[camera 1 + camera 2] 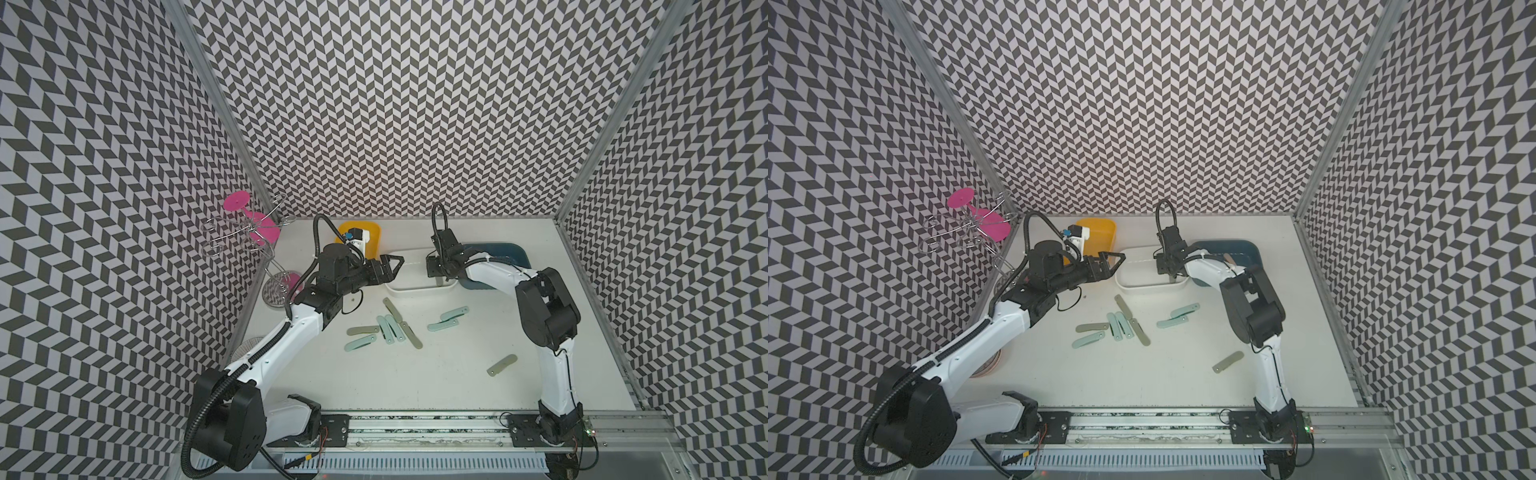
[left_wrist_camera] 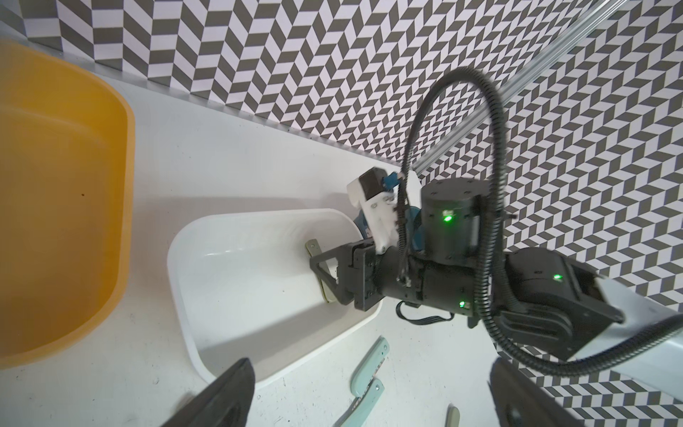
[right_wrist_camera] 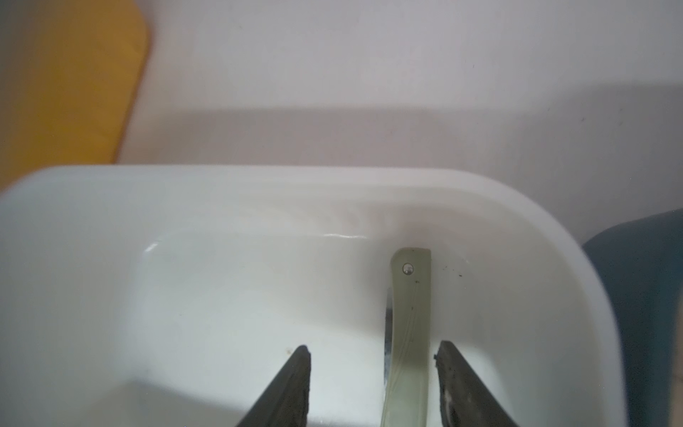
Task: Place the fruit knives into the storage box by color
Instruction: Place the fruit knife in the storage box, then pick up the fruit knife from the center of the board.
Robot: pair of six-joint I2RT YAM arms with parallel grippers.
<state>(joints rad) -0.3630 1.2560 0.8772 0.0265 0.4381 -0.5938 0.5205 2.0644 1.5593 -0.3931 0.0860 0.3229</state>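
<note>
Reaching into white box (image 3: 258, 177), right gripper (image 3: 373, 347) stands parted around grey-green knife (image 3: 410, 314), not clamping it; left gripper (image 1: 392, 269) gapes fully apart.

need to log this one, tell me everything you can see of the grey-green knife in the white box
The grey-green knife is a flat, matte, plastic-looking bar with a rounded end, a small metal rivet there and a thin metal edge along one side. It sits inside the white box near an end wall, between the parted jaws of the right gripper; neither seems to touch it. Whether it lies flat or leans is unclear.
</note>
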